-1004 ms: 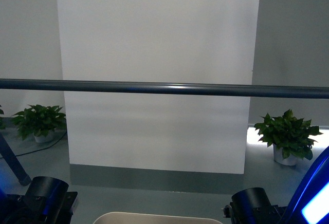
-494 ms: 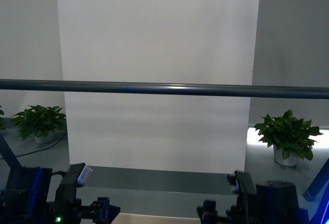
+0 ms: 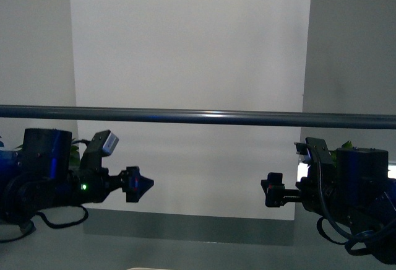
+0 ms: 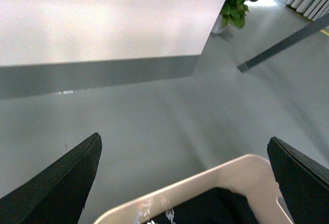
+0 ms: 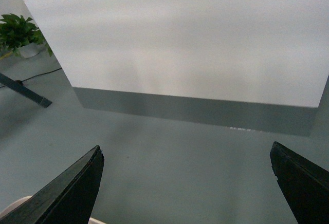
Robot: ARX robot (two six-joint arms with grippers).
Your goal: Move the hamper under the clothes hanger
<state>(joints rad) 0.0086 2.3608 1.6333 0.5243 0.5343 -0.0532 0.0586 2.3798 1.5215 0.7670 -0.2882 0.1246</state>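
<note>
I hold both arms raised below the clothes hanger: left gripper and right gripper spread wide, empty, above the hamper.

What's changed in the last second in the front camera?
Both arms rose from the bottom edge: the left end effector and right end effector now hang just below the rail, facing each other. The hamper rim dropped almost out of front view. Neither holds anything.

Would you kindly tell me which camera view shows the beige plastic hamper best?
The left wrist view: the beige plastic hamper shows its rolled rim, a rounded corner and dark contents inside. The right wrist view catches only a sliver of rim, and the front view a faint edge.
</note>
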